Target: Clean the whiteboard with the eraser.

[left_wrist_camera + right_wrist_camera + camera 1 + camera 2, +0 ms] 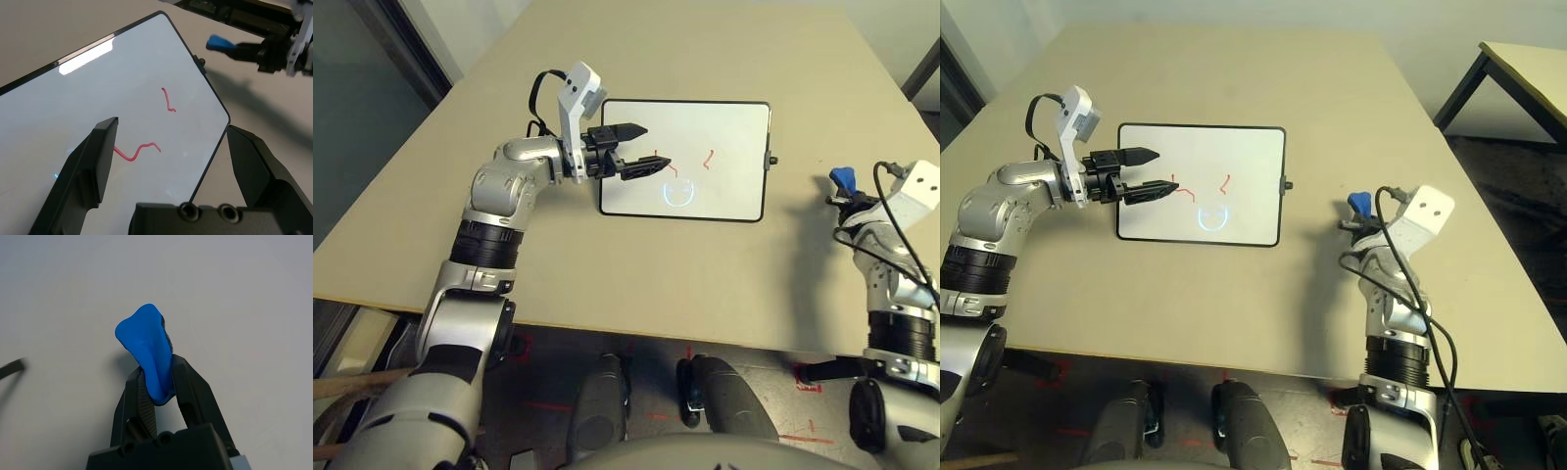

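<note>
The eraser (146, 350) is pinched between the right gripper (157, 382) fingers, off the table (705, 294) to the right of the whiteboard (724, 147); the board lies flat mid-table with red scribbles (139, 151) on it; the left gripper (641, 149) hovers over its left part, fingers spread apart.

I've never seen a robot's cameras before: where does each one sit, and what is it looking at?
Head eyes: look down at the table, whiteboard and both silver arms.
Left wrist: looks along the open left gripper at the red scribbles.
Right wrist: looks along the right gripper, shut on the eraser.
Shared: the left wrist view also shows the eraser.
</note>
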`<state>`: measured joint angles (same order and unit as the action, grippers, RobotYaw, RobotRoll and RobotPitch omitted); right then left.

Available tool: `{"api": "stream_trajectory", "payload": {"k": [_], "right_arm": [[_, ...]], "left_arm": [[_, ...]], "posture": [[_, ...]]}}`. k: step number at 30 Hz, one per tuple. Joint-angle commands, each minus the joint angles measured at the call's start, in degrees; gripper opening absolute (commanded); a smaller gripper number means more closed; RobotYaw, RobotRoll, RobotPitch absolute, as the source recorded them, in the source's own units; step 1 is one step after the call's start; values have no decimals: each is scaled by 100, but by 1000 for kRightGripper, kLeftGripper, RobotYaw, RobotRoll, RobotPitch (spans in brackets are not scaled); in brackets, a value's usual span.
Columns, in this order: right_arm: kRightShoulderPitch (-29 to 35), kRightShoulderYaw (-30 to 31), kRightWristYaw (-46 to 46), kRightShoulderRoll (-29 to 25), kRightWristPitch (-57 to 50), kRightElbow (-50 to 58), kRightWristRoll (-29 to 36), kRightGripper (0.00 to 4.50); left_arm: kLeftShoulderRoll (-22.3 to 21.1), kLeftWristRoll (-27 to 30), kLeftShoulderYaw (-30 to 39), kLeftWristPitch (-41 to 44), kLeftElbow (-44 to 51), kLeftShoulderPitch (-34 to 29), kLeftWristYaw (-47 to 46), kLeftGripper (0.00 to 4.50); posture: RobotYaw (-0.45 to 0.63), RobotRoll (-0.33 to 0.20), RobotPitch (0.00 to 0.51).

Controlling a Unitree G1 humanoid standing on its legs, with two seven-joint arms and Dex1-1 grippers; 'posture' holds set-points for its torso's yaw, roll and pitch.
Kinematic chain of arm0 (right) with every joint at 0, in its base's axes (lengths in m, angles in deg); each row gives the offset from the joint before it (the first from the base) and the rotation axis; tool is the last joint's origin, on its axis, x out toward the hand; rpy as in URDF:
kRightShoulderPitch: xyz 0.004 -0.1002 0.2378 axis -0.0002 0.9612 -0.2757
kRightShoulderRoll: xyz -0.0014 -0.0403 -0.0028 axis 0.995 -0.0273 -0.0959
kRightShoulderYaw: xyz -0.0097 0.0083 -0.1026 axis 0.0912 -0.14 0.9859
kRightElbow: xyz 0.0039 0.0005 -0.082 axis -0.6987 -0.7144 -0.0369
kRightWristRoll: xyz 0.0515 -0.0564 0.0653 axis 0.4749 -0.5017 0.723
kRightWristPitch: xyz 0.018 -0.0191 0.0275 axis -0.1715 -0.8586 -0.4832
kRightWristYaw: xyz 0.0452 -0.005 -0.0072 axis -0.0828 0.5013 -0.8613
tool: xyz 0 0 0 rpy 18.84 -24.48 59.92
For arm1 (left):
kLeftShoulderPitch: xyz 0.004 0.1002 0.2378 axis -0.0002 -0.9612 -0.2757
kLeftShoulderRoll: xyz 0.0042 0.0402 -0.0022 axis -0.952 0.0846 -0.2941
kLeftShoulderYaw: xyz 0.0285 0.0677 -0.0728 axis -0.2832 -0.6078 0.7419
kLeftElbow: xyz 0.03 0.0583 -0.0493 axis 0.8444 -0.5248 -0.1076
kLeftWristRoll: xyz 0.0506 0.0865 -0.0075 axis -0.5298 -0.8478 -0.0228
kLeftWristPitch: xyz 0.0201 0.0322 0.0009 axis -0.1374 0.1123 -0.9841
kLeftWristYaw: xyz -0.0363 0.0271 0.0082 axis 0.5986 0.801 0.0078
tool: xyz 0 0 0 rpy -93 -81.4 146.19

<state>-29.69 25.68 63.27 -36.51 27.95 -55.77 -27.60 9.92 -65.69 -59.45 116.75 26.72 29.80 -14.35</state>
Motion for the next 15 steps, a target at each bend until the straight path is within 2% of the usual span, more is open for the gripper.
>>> {"api": "stream_trajectory", "payload": {"k": [1,4,7,11,15], "right_arm": [[-304,759,-1494,-988,-644,732,327,689],[-771,1401,-2406,-1808,-1148,1135,445,689],[-1253,2173,-3041,-2195,-1245,1352,299,689],[-1727,3044,-3493,-2105,-1053,1341,-32,689],[-1928,3611,-3722,-1907,-723,1087,-444,688]], "left_arm": [[-118,-63,-56,55,30,63,130,4500],[-206,-144,-117,22,-53,110,212,4500],[-329,-213,-185,75,-38,73,283,4500],[-387,-270,-213,82,-47,45,322,4500],[-389,-301,-197,150,10,28,312,4500]], "posture": [[-99,0,121],[-120,0,114],[-117,0,112],[-105,0,111],[-85,0,112]]}}
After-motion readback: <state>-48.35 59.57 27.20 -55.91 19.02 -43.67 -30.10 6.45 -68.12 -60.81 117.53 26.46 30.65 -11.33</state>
